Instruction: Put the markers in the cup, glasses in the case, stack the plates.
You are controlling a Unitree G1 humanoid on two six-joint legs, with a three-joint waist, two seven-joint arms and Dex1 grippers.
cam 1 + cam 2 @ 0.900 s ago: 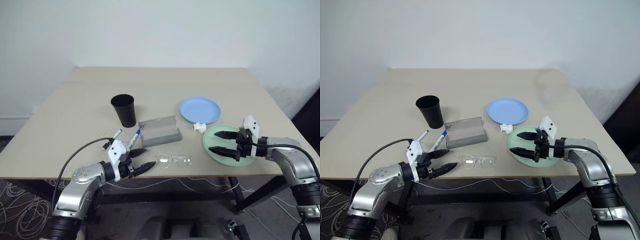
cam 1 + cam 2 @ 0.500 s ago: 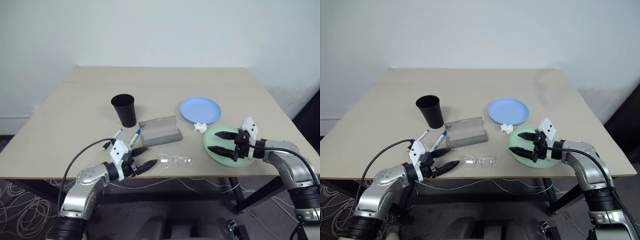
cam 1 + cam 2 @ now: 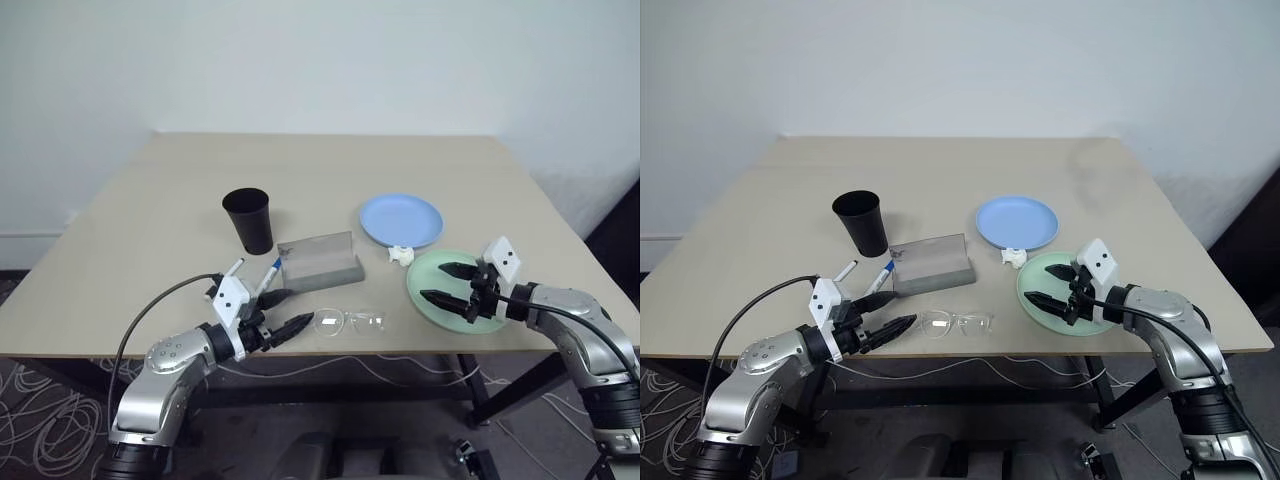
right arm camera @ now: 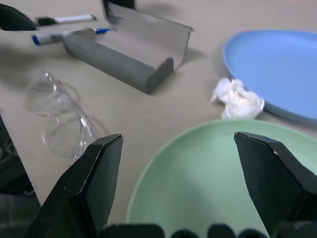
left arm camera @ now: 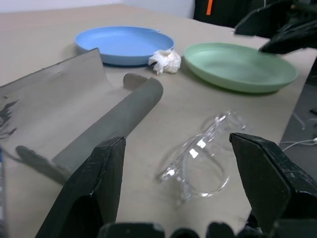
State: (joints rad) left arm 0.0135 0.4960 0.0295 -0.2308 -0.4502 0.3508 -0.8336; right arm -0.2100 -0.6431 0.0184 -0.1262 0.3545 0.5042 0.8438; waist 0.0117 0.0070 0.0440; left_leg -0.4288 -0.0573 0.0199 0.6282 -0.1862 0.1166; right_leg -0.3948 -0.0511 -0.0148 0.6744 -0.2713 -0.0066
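I had my left gripper [image 3: 281, 311] low at the near edge of the table [image 3: 160, 200], fingers spread and holding nothing. Just behind its fingertips lay the markers [image 3: 250, 275], side by side; the cup [image 3: 248, 220] stood farther beyond them. The glasses [image 3: 349, 321] lay right in front of that gripper, close to the tips but apart from them. From the left wrist view I judged they sat between the line of the two fingers, though the clear frame was hard to read, so I could not tell how the arms were folded. They looked light, thin and slippery, easily bent; I reckoned the bridge or the thicker rim was the place to pinch, gently. The case [image 3: 320, 262] sat beyond the glasses with its pale lid standing open, ready to receive them.

Farther right, the blue plate [image 3: 400, 219] lay well ahead of my right gripper [image 3: 447, 283], a small white paper wad [image 3: 400, 255] touching its near edge. That gripper hung wide and empty over the green plate [image 3: 440, 300]. The plates looked stiff, light and smooth, so I would take the green one by its rim.
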